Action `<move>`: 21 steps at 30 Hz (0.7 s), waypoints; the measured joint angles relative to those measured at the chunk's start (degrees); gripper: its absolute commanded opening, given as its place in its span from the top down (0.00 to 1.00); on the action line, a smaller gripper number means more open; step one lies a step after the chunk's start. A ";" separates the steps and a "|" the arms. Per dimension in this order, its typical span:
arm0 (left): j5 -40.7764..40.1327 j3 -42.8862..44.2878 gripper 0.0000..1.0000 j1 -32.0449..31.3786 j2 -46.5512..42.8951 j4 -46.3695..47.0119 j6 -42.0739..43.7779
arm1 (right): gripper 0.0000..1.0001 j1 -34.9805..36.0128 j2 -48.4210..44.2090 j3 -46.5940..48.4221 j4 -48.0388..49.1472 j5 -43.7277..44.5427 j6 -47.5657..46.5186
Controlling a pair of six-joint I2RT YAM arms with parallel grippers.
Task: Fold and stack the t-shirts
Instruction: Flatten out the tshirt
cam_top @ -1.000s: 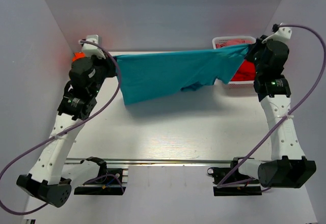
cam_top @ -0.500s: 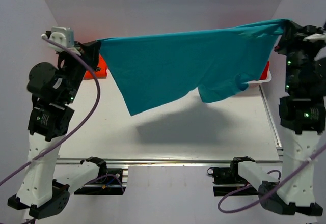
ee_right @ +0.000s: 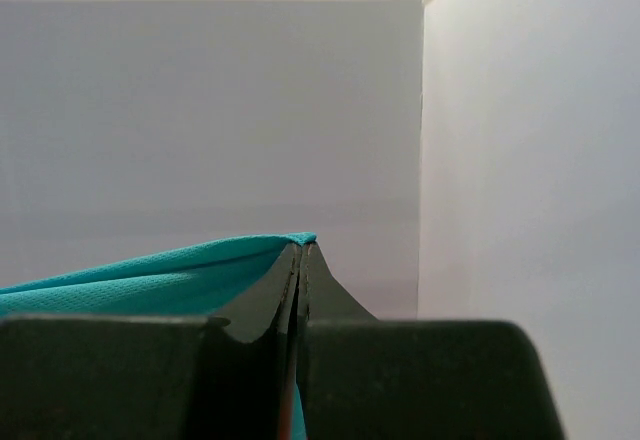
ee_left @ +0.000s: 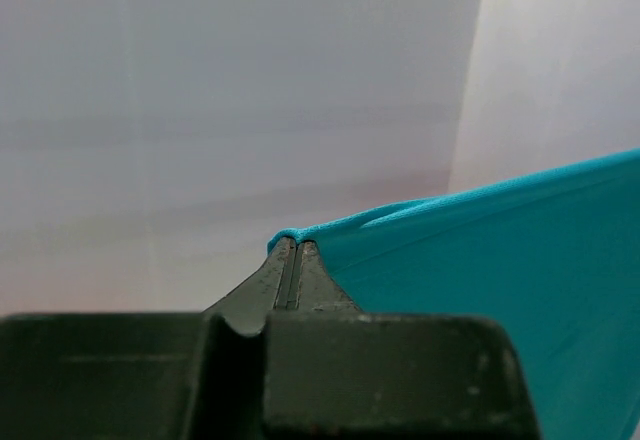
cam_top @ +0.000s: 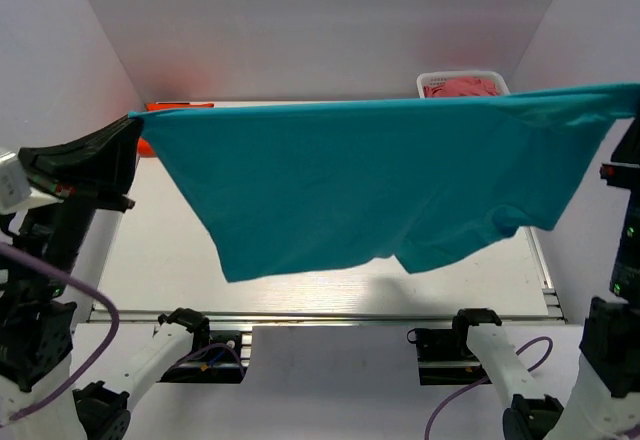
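A teal t-shirt (cam_top: 370, 180) hangs spread wide in the air above the table, its top edge pulled taut from left to right. My left gripper (cam_top: 133, 120) is shut on its left corner; in the left wrist view the jaws (ee_left: 290, 245) pinch the teal cloth (ee_left: 500, 260). My right gripper (ee_right: 302, 245) is shut on the other corner of the teal cloth (ee_right: 130, 280), at the right edge of the top view. A sliver of the orange t-shirt (cam_top: 180, 106) shows at the far left, behind the teal one. Red and pink cloth lies in a basket at the back.
A white basket (cam_top: 500, 79) stands at the back right of the table. White walls close in the left, back and right sides. A metal rail (cam_top: 330, 316) runs along the near edge, with both arm bases below it. The right arm (cam_top: 625, 260) stands tall at the right edge.
Both arms have risen and moved apart and toward the camera, lifting the teal t-shirt higher above the table and stretching it wide. The shirt now hides most of the table's back.
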 measured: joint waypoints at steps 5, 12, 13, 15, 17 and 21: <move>1.97 2.93 1.00 0.09 -1.27 -2.23 -0.02 | 1.00 -0.02 -4.94 -0.42 -0.81 -0.70 -0.72; 2.16 0.74 1.00 0.15 -3.50 -2.60 -0.24 | 1.00 -0.09 -9.31 -3.39 -3.76 -2.89 -0.09; 2.08 -0.04 1.00 0.17 -3.58 -2.86 -0.28 | 1.00 -0.11 -9.62 -4.46 -4.09 -3.21 0.11; 1.97 -2.14 1.00 0.35 -3.85 -2.75 -0.46 | 1.00 -0.17 -10.16 -8.31 -3.54 -4.37 1.60; 1.38 -5.51 1.00 0.44 -4.22 -1.44 -0.79 | 1.00 -0.24 -10.36 -13.11 -3.23 -5.29 3.50; -1.99 -15.89 1.00 0.57 -4.52 2.25 -2.08 | 1.00 -0.44 -10.25 -27.23 0.09 -9.16 8.98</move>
